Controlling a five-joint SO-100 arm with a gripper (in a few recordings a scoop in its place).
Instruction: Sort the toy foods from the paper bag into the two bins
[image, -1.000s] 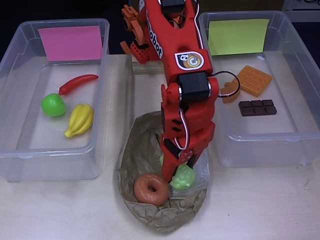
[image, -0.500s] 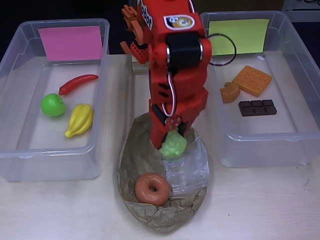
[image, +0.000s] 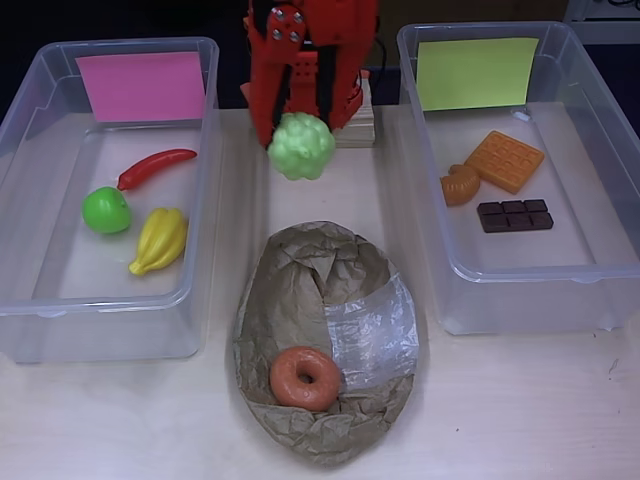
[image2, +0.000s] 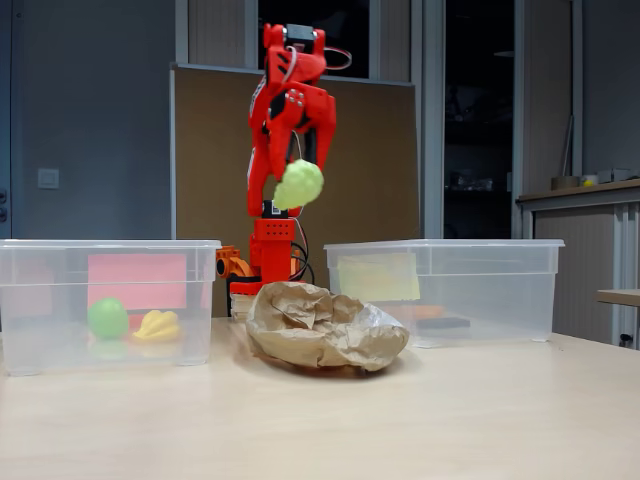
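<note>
The claw (image: 295, 135) is clamped on the grapes (image: 300, 147), high above the worktop (image: 520, 400) between the bins. Best swing over the pink-sheet bin (image: 20, 110), beside the apple (image: 106, 210), and release low

A pale wooden table (image: 120, 420) is carrying the crumpled paper bag (image: 300, 290); the pink-sheet bin (image: 30, 320) is sitting left of the bag, the yellow-green-sheet bin (image: 600, 290) right.
</note>
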